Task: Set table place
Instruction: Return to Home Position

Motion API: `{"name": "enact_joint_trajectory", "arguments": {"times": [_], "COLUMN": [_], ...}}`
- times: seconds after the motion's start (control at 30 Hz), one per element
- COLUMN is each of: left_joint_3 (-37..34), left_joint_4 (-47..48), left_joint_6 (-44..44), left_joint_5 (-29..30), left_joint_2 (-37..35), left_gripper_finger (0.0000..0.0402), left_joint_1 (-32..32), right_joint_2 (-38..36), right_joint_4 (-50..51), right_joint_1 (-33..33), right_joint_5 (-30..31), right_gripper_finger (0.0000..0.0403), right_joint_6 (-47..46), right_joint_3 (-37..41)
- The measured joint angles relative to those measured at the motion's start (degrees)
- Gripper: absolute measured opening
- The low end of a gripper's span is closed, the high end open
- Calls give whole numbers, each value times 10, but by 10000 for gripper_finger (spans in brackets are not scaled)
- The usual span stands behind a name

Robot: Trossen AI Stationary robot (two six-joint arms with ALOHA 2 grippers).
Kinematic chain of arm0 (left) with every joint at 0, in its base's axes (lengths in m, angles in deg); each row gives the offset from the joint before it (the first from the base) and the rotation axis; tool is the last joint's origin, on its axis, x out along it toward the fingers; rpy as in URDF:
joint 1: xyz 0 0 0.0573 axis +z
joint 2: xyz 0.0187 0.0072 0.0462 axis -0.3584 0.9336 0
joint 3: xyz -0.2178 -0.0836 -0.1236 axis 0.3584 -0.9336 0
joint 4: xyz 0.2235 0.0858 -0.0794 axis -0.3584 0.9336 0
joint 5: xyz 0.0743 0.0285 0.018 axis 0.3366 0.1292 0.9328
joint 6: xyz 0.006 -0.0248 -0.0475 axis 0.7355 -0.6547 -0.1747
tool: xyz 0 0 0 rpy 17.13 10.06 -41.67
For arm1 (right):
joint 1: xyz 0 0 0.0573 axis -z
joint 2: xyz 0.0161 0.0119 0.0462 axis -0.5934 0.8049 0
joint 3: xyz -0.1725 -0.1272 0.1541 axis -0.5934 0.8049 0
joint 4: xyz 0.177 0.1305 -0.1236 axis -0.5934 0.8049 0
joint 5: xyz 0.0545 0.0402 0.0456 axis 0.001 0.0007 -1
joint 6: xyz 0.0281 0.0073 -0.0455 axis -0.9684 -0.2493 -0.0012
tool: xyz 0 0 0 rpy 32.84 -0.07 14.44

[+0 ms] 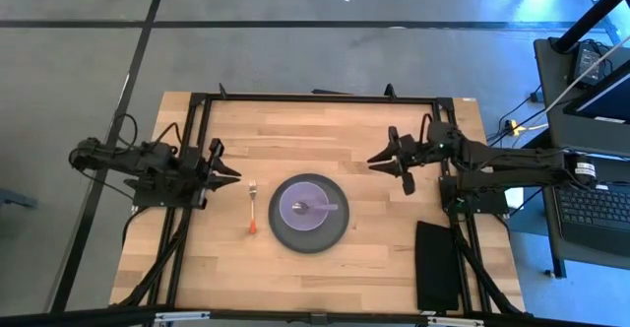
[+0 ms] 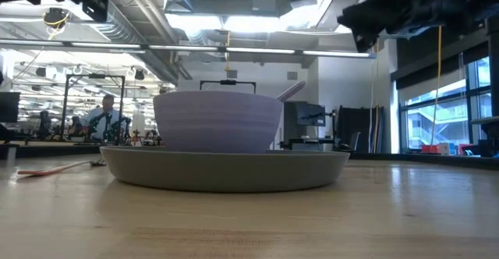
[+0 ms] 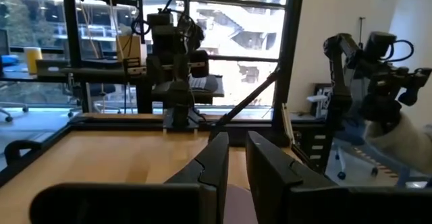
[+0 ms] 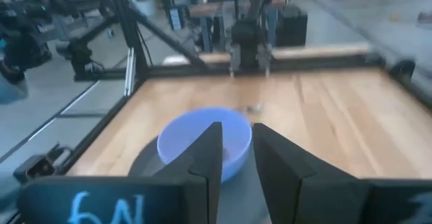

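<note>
The table [image 1: 325, 130] is a top of light wooden planks inside a thin black frame, standing on a grey floor [image 1: 79, 61] crossed by dark lines. Near its middle sits the dark grey round plate [image 1: 337, 233]. The lavender bowl [image 1: 295, 214] stands upright at the plate's centre, and the lilac-handled spoon [image 1: 313, 207] lies inside it. In the low view the spoon handle sticks up over the bowl's rim. The orange-handled fork [image 1: 252, 214] lies flat on the wood on the left arm's side of the plate, near the rim but not touching it. A black rectangular pad [image 1: 436, 265] lies near the table's corner on the right arm's side, well apart from the plate.

The left gripper [image 1: 234, 174] hangs above the table's left side, clear of the fork. Its fingers stand a narrow gap apart with nothing between them. The right gripper [image 1: 376, 160] hangs over the right side, pointing toward the plate. Its fingers are parted a little wider and are also empty.

Beyond the table, the low view shows an open workshop with long ceiling lights [image 2: 234, 21] and exposed ducts. A person [image 2: 105, 112] sits far off on one side, and tall windows [image 2: 437, 118] are on the other. A laptop [image 1: 596, 204] rests on a stand beside the table.
</note>
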Motion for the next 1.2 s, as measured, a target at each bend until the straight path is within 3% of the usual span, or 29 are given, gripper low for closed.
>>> {"name": "enact_joint_trajectory", "arguments": {"times": [0.17,0.5,0.9,1.2], "left_joint_3": [0,0,-127,-130], "left_joint_4": [5,27,-157,-157], "left_joint_6": [0,11,10,7], "left_joint_5": [-3,-2,3,29], "left_joint_2": [0,0,0,0], "left_gripper_finger": [47,47,47,47], "left_joint_1": [5,-18,-18,-18], "right_joint_2": [0,-82,-143,-181], "right_joint_4": [39,-115,-113,-146], "right_joint_1": [0,2,8,8], "right_joint_5": [-2,-24,-16,22], "right_gripper_finger": [87,87,87,87], "right_joint_6": [-1,-33,-83,-92], "right_joint_3": [6,135,210,253]}}
